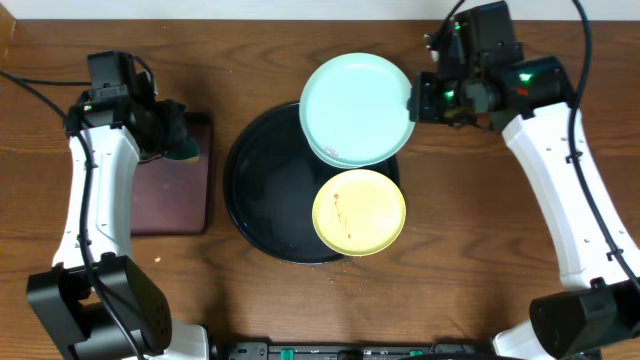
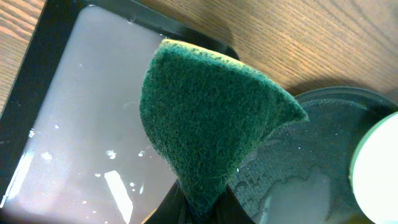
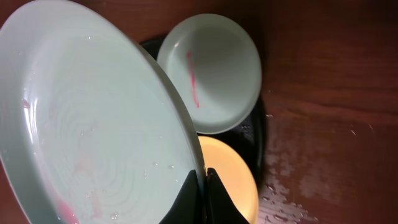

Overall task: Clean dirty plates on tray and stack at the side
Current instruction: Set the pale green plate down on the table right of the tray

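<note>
Three plates are gathered at the right half of the round black tray (image 1: 250, 190). The right gripper (image 1: 414, 100) is clamped on the right-hand rim of one mint-blue plate (image 1: 355, 108). It holds the plate face up above the tray's far-right part, and from overhead the plate looks close to level. The right wrist view shows faint reddish smears on its face. Under it a second mint-blue plate (image 3: 211, 71) with a red streak lies on the tray, almost hidden from overhead. A pale yellow plate (image 1: 359, 212) with small red marks lies on the tray's near-right part.

The left gripper (image 2: 200, 210) is closed on a green scouring sponge (image 2: 211, 118), which hangs over the far-right corner of a wet maroon tray (image 1: 165, 205) just left of the black tray. The held plate therefore lies to the right of the sponge, with its free left edge turned toward it. The bare left half of the black tray lies between them. The next move is probably to bring the held plate rightward and set it down on the bare table right of the black tray. The right arm has room there; the black tray's raised rim and the two plates below are the edges to mind. Bare wooden table (image 1: 450, 250) lies right of the black tray and could take a stack.
</note>
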`<action>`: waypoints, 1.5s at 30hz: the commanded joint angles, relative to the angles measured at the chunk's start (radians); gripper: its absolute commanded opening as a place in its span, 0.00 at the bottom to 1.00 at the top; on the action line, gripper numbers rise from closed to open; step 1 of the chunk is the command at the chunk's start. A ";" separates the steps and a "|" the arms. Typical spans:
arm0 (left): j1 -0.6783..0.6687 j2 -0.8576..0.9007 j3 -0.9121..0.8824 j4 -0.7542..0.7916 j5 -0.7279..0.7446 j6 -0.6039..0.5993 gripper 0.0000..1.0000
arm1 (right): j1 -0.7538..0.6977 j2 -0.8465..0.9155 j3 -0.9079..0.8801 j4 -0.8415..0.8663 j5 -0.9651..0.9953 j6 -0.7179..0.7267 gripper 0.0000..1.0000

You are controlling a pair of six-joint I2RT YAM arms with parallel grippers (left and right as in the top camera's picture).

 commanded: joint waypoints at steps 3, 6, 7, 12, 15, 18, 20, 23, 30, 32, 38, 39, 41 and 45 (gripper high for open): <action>-0.092 0.000 0.004 0.010 -0.135 -0.014 0.07 | -0.101 -0.026 0.005 -0.050 -0.043 0.001 0.01; -0.146 0.000 0.005 0.000 -0.136 -0.042 0.07 | -0.167 -0.026 0.005 -0.090 -0.005 -0.007 0.01; -0.161 0.000 0.005 -0.006 -0.136 -0.062 0.07 | -0.188 -0.025 0.005 -0.098 0.011 -0.012 0.01; -0.208 0.000 0.005 -0.035 -0.135 -0.089 0.08 | -0.274 -0.025 0.005 -0.131 0.129 -0.024 0.01; -0.222 0.000 0.005 -0.042 -0.135 -0.089 0.07 | -0.313 -0.025 -0.005 -0.140 0.221 -0.024 0.01; -0.227 0.000 0.005 -0.041 -0.136 -0.099 0.07 | -0.349 -0.025 -0.031 -0.136 0.257 -0.025 0.01; -0.226 0.000 0.005 -0.040 -0.136 -0.109 0.07 | -0.368 -0.025 -0.069 -0.113 0.257 -0.032 0.01; -0.227 0.000 0.005 -0.041 -0.135 -0.111 0.07 | -0.386 -0.025 -0.162 -0.055 0.256 -0.036 0.01; -0.245 0.000 0.005 -0.061 -0.135 -0.111 0.07 | -0.392 -0.025 -0.415 0.164 0.256 -0.105 0.01; -0.254 0.000 0.005 -0.061 -0.135 -0.111 0.07 | -0.393 -0.025 -0.470 0.222 0.256 -0.121 0.01; -0.266 0.000 0.005 -0.061 -0.135 -0.111 0.07 | -0.395 -0.025 -0.601 0.402 0.255 -0.141 0.01; -0.266 0.000 0.005 -0.061 -0.135 -0.111 0.07 | -0.395 -0.025 -0.618 0.429 0.256 -0.148 0.01; -0.266 0.000 0.005 -0.061 -0.135 -0.111 0.07 | -0.395 -0.023 -0.650 0.474 0.256 -0.157 0.01; -0.266 0.000 0.005 -0.064 -0.135 -0.111 0.07 | -0.397 -0.013 -0.702 0.537 0.256 -0.163 0.01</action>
